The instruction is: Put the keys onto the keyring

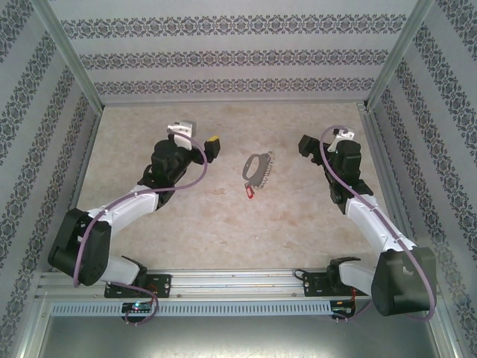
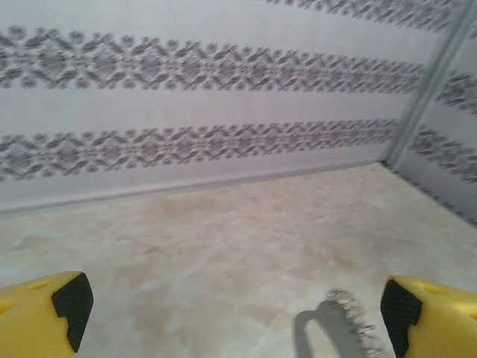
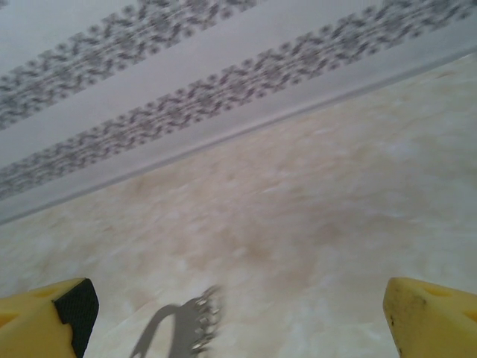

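Keyring and key at the centre of the rig: a broad grey keyring (image 1: 258, 167) lies flat in the middle of a pale, marbled surface (image 1: 223, 231). A row of small silvery pieces (image 1: 269, 165) is strung along the side of the loop that faces the right arm. A tiny red-headed key (image 1: 250, 192) rests at the keyring's near end, touching the loop or just beside it. From above it cannot be told whether the key is threaded on.

The left end effector (image 1: 214, 147) is poised to the left of the keyring, near it but apart. Its yellow fingers (image 2: 41, 309) are spread wide and hold nothing. In its wrist view the keyring (image 2: 344, 322) lies low on the surface, just beside the right-hand finger.

The right end effector (image 1: 305, 144) stands about as near on the keyring's other side. Its jaws are likewise parted as far as they go, with nothing between them. In its own wrist view the keyring (image 3: 195, 321) is a blurred shape, closer to the left-hand finger (image 3: 45, 317) than to the other.

Bare surface lies between each end effector and the keyring. Grey walls (image 1: 223, 60) with dark ornamental bands close in behind the keyring and on both sides. Aluminium posts (image 1: 71, 56) stand at the far corners. A purple cable (image 1: 195, 175) loops along each arm. On the near side of the keyring, a slotted metal rail (image 1: 238, 282) carries both arm bases.
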Robot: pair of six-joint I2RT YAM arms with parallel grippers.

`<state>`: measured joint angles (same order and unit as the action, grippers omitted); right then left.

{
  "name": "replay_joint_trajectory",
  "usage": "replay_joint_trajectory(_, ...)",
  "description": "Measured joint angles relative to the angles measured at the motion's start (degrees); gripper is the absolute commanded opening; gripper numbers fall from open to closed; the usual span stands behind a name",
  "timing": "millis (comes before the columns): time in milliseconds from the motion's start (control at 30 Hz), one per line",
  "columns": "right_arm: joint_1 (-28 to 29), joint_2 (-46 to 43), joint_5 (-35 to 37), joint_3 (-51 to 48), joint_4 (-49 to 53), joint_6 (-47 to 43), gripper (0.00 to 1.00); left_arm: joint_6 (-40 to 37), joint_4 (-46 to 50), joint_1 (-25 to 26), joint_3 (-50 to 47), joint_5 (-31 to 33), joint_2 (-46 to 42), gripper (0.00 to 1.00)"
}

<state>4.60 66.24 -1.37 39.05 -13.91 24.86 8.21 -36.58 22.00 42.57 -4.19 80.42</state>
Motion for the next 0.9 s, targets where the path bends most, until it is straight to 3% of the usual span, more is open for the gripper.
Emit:
replay_joint_trajectory(233,0.0,1.0,10.8,-0.2,-3.3,-5.7,0.98,-8.6,-2.4,0.0,-5.1,11.0,-3.2,1.00)
replay_joint_trajectory(500,0.0,9.0,20.9,-0.8,-6.2,-13.1,0.98,-16.5,-7.4,-1.9,-13.2,21.3,-6.1,1.00)
replay_joint_trajectory(900,-0.4,11.8,24.4,-4.7,-11.6,-18.1,0.98,-19.2,-7.5,-7.9,-20.0,26.3,-9.8,1.00)
